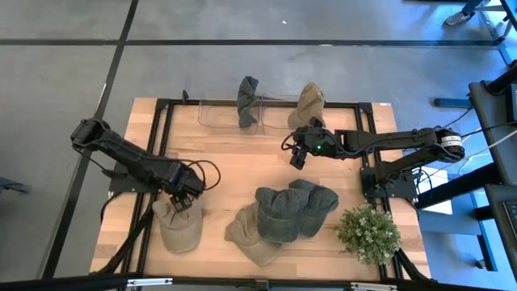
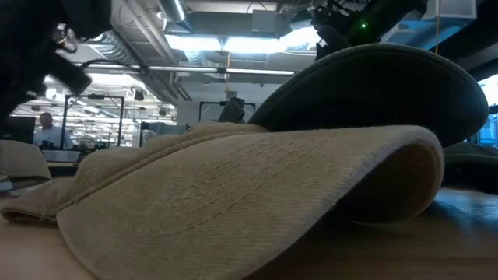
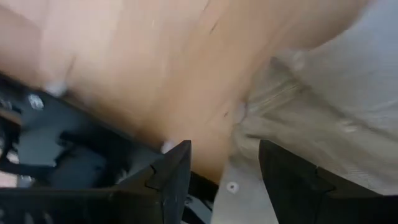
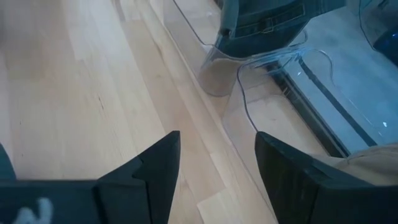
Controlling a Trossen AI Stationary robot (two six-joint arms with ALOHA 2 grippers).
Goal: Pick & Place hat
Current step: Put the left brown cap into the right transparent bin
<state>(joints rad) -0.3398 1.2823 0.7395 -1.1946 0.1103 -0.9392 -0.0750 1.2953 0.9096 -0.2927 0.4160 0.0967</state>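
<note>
High view: the left gripper (image 1: pixel 184 199), lower left, is over the tan hat (image 1: pixel 178 228); the right gripper (image 1: pixel 297 153), upper centre, hovers near clear bins (image 1: pixel 218 113). Left wrist view: jaws apart at the hat's (image 3: pixel 323 118) edge. Right wrist view: jaws apart above the bare table (image 4: pixel 74 93).

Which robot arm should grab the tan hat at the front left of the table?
Probably the left. The left gripper hovers open right at the tan hat, while the right gripper sits open far across the table by the clear bins.
</note>
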